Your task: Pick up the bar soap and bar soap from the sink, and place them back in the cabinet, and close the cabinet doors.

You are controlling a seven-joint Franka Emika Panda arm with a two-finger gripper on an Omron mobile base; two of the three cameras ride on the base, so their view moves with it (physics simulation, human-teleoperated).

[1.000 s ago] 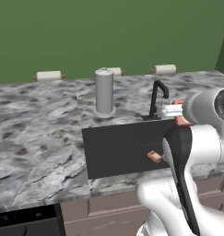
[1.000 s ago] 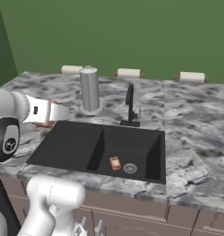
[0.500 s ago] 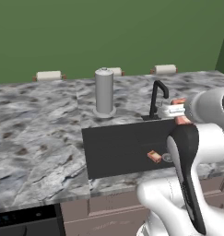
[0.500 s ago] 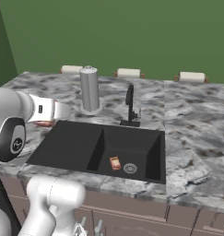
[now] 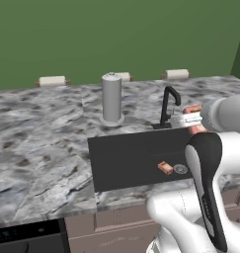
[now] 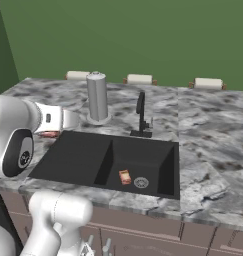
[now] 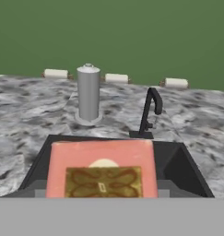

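The gripper (image 5: 193, 117) is clamped on one soap (image 7: 102, 168), lifted clear above the sink (image 6: 83, 155) for carrying to the cabinet, while the second soap (image 6: 125, 176) lies inside the sink beside the drain (image 6: 141, 182).

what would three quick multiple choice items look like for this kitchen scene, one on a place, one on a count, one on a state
1. Where does the loose reddish-orange bar soap lie?
A. on the sink floor beside the round drain
B. on the stone behind the faucet
C. on top of the grey cylinder

2. How many white rolls with brown ends lie along the green wall?
A. one
B. three
C. five

3. What is the gripper doing?
A. hanging open
B. shut on a bar soap
C. pressing the faucet

Answers:
1 A: the loose reddish-orange bar soap lies by the round drain in the dark sink.
2 B: three white rolls show.
3 B: the gripper carries a second bar soap.
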